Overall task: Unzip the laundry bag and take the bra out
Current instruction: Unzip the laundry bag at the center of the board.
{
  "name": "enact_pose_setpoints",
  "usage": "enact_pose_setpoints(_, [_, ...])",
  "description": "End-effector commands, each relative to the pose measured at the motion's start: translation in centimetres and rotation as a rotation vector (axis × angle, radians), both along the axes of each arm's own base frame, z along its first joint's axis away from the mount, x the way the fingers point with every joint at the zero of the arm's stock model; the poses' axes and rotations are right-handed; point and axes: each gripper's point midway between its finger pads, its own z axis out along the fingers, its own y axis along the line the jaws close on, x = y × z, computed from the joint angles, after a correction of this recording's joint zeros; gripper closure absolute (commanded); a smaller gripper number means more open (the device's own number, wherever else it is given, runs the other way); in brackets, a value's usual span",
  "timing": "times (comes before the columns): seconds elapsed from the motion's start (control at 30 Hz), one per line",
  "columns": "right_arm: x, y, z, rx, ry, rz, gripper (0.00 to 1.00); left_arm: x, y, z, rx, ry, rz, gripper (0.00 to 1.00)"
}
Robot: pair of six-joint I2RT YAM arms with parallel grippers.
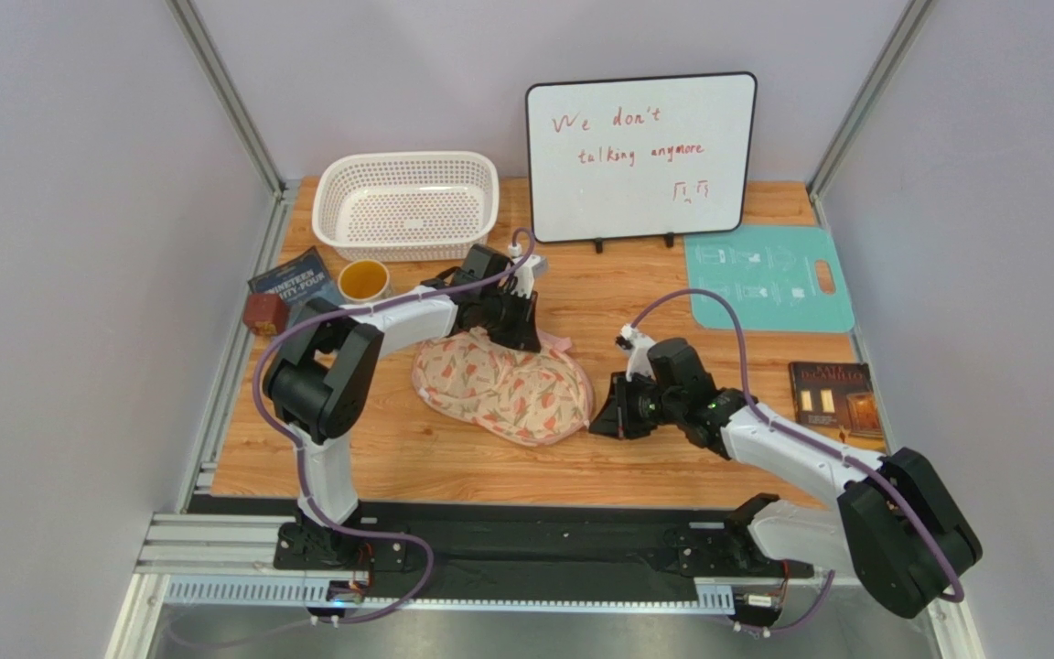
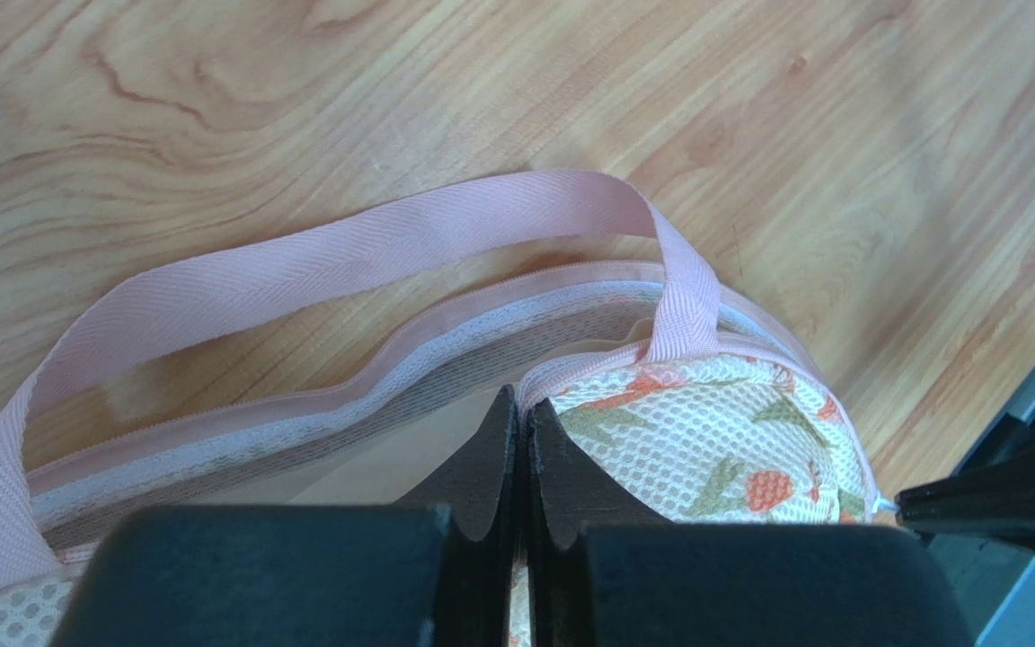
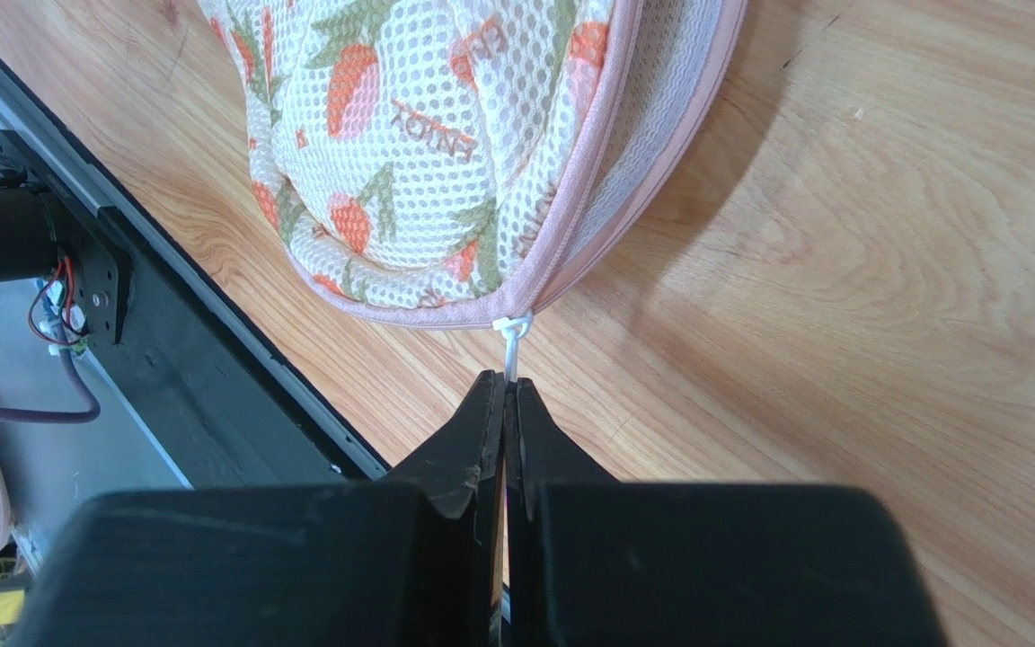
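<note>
The laundry bag (image 1: 505, 391) is lying flat near the middle of the table (image 1: 409, 460), between the two arms. The left gripper (image 2: 520, 421) is reaching over the bag's far edge. Its fingers are pressed together, and they seem to be pinching the bag's rim right where the pink strap (image 2: 348, 250) joins it. The right gripper (image 3: 506, 401) is sitting at the bag's right end, on the side facing the table's right edge. Its fingers are squeezing the little white zipper pull (image 3: 516, 337), which is sticking out from the pink zipper trim (image 3: 624, 162).

The bag is looking soft, light and floppy, made of mesh cloth. It is likely going to slide and bunch up if only one end is pulled. So one gripper is needing to hold it in place while the other drags the pull along the trim. The pull is tiny and thin, so it could be slipping out of a loose pinch. The zipper is looking open at this end. The bra is partly showing; the rest is probably hiding inside. It is likely soft and limp too, so pinching any fold should be enough to lift it.
</note>
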Motion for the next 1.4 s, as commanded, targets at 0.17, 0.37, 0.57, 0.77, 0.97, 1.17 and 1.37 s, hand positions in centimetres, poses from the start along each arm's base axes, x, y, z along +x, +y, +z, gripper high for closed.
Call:
enact_pose_setpoints(0.17, [-0.4,0.5,0.8,0.012,0.013,-0.001,1.0,3.8,0.6,1.1,0.004,-0.068,0.204,1.0])
enact_pose_setpoints(0.37, [-0.2,1.1,1.3,0.018,0.006,-0.01,1.0,4.0,1.3,0.8,0.014,-0.063,0.29,1.0])
enact_pose_setpoints(0.57, [-0.2,1.8,1.6,0.031,0.005,-0.02,1.0,4.1,1.3,0.5,0.031,-0.072,0.355,1.0])
enact_pose_setpoints(0.77, [-0.3,2.2,1.6,0.024,0.016,-0.035,1.0,4.6,1.2,0.6,0.031,-0.097,0.404,1.0])
enact_pose_setpoints(0.97, [-1.2,2.3,2.2,0.024,0.013,-0.037,1.0,5.4,1.8,0.9,0.054,-0.118,0.456,1.0])
enact_pose_setpoints(1.17, [-1.1,1.8,1.8,-0.005,0.004,-0.057,1.0,5.0,2.2,1.3,0.062,-0.128,0.455,1.0])
enact_pose_setpoints(1.37, [-0.5,1.8,1.3,-0.03,0.004,-0.06,1.0,3.7,2.5,2.4,0.048,-0.135,0.418,1.0])
